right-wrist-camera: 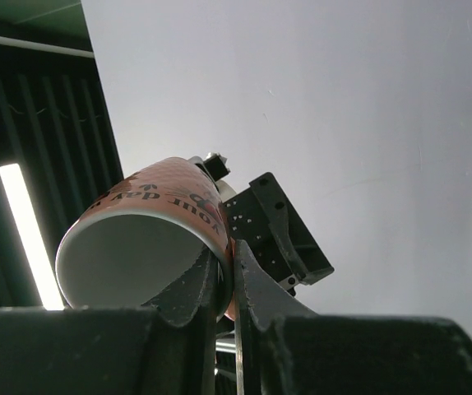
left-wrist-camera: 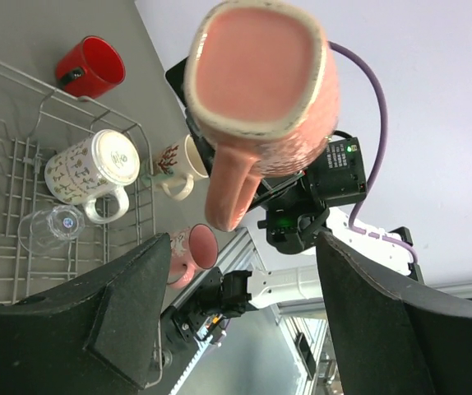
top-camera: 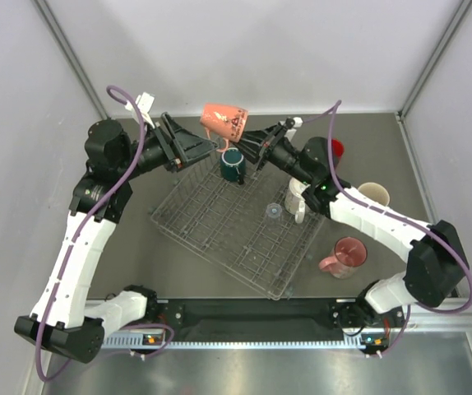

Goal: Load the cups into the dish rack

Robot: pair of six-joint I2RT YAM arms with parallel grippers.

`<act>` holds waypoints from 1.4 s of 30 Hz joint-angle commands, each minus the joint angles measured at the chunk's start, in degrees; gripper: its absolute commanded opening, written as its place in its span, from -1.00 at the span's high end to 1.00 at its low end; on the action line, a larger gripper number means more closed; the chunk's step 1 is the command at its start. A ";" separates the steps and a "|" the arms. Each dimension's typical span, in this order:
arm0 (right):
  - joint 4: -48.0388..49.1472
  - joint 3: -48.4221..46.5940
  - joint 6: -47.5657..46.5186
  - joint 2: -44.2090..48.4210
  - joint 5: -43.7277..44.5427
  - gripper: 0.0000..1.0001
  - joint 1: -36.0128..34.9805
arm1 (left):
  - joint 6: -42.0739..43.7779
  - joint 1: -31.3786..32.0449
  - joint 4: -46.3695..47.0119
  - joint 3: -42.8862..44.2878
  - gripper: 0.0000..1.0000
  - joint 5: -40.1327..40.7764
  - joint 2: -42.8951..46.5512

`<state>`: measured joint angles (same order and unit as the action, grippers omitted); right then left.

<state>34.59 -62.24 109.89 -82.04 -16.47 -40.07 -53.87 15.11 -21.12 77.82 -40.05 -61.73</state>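
Count of cups: seven in all. One salmon mug (top-camera: 224, 122) is held in the air above the far corner of the dish rack (top-camera: 219, 224), tilted on its side, handle downward. The right gripper (right-wrist-camera: 229, 257) is clamped on this mug's rim, one finger inside the wall and one outside. The left gripper (top-camera: 210, 148) stands with its jaws spread wide, facing the mug's base; the wrist view shows the mug in line between the two fingers, with neither finger seen touching it. One rack, set at an angle on the table (top-camera: 133, 247). Three cups are in it: a dark teal mug (top-camera: 233, 163) at the far corner, a clear glass cup (top-camera: 275, 211) mouth-down toward the right side, and a white patterned mug (top-camera: 296, 199) just beside it at the right corner. Three cups stand outside on the table: a red mug (top-camera: 335, 150) behind the right arm, a cream mug (top-camera: 373, 195) right of the rack, a translucent pink mug (top-camera: 344, 257) nearer the bases.
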 commanded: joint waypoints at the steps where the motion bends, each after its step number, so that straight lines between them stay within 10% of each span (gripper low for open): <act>1: 9.35 -1.66 2.70 0.13 0.91 1.00 -1.06 | -0.27 0.18 4.60 0.84 -0.51 0.33 0.74; 18: 11.38 -5.44 5.87 -5.67 -3.39 1.00 -4.13 | 1.57 0.18 2.85 3.39 0.12 0.32 -1.81; 23: 11.47 -5.79 5.96 -6.55 -4.71 1.00 -4.49 | 3.06 0.18 -0.49 5.14 1.00 2.69 -2.60; 26: 9.28 -4.48 4.03 -5.50 -6.20 0.84 -4.31 | 4.82 0.18 -2.68 5.67 1.00 4.98 -2.60; 34: -16.53 -2.80 -15.26 2.74 -9.55 -0.05 1.30 | 10.53 0.27 -14.10 9.26 1.00 12.71 -3.21; 42: -60.71 -9.82 -39.20 10.93 -0.61 -0.28 11.67 | 19.49 1.32 -24.57 13.32 1.00 26.24 -5.59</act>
<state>-5.48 -67.00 83.88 -75.20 -21.96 -31.22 -39.72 15.55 -44.75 88.12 -20.60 -67.31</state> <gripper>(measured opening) 0.637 0.201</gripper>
